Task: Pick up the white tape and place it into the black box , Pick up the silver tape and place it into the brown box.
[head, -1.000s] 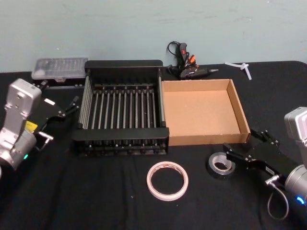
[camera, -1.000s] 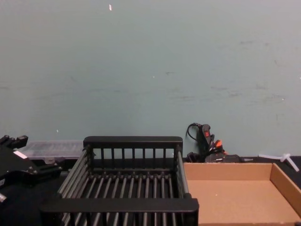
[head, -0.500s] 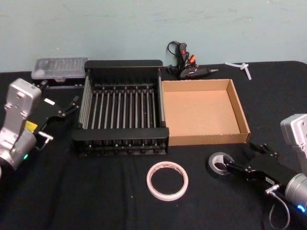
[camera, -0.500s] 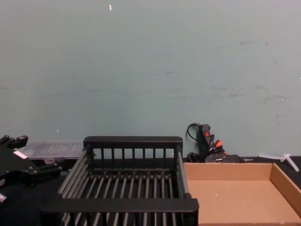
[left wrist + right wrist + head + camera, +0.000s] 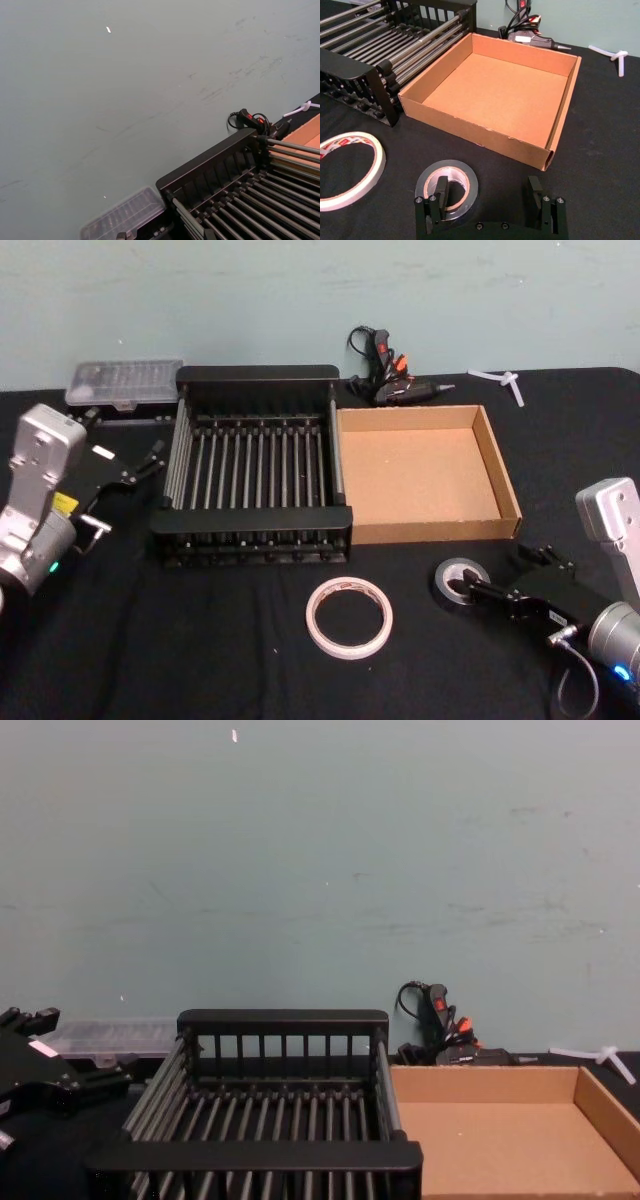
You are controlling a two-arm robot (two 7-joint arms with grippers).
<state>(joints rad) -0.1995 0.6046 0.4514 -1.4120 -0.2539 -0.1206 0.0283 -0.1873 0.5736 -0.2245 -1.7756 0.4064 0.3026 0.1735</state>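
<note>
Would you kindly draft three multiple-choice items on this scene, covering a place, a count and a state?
1. The white tape lies:
A. on the cloth in front of the black box
B. inside the brown box
C. on the clear case

2. Rolls of tape on the table:
A. one
B. two
C. three

3. The right gripper is:
A. shut on the white tape
B. open, one finger in the silver tape hole
C. inside the black box

Answers: 1 A, head view shows it there; 2 B, white and silver; 3 B, right wrist view shows spread fingers.
</note>
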